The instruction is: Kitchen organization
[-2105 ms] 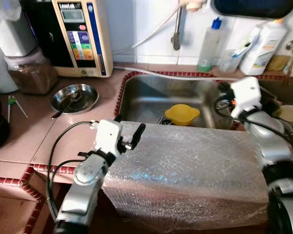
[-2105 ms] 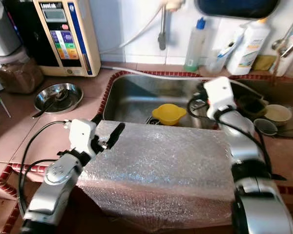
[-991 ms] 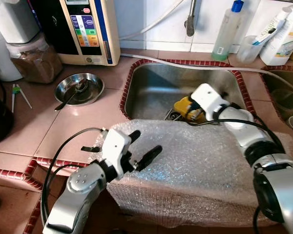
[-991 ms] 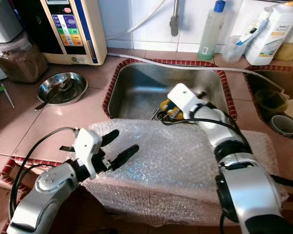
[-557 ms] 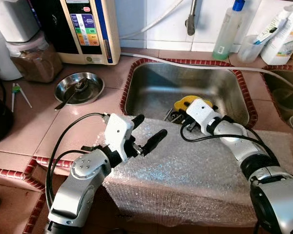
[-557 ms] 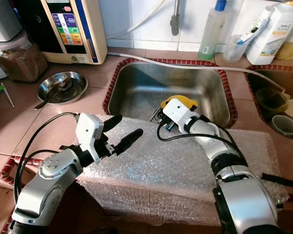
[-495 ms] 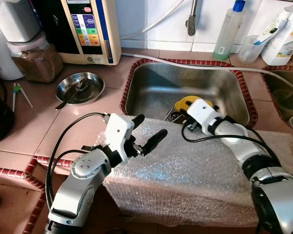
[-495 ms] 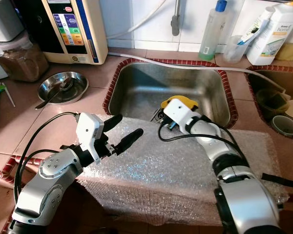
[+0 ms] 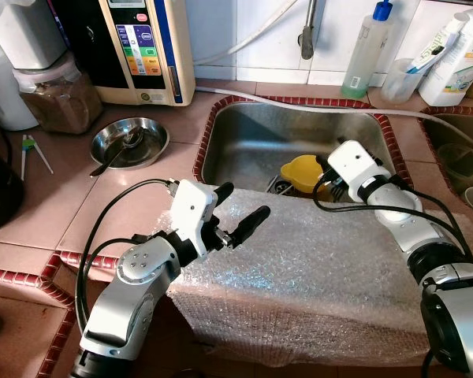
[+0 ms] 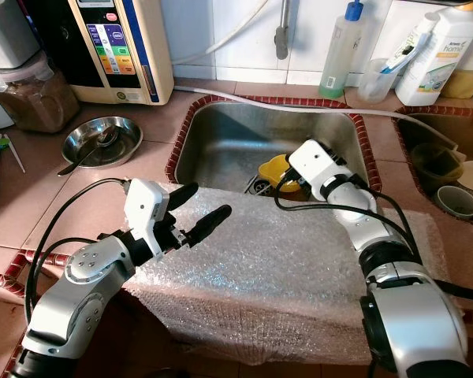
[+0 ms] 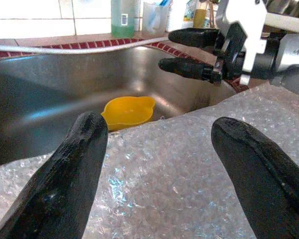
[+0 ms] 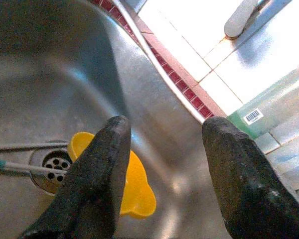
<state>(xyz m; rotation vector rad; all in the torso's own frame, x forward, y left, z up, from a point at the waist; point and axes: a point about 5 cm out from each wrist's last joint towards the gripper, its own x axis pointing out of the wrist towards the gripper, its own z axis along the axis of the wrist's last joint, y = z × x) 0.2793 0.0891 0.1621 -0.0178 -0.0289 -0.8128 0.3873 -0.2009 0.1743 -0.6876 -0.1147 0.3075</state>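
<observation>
The yellow cup [image 9: 303, 172] sits in the sink [image 9: 244, 134], probably near the drain. The right gripper [image 12: 164, 164] hangs over it, wide open, empty. The left gripper [image 9: 238, 211] is open over the bubble wrap [image 9: 315, 276]. Nothing is picked up yet.

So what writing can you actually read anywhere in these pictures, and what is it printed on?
"home": on the white bottle at the back right of the counter; the smaller print around it is too blurred to read.
Water machine left of the sink: coloured button panel with lettering, too small to read.
Clear bottle behind the sink: a barcode label, digits unreadable.
Nothing else legible.
</observation>
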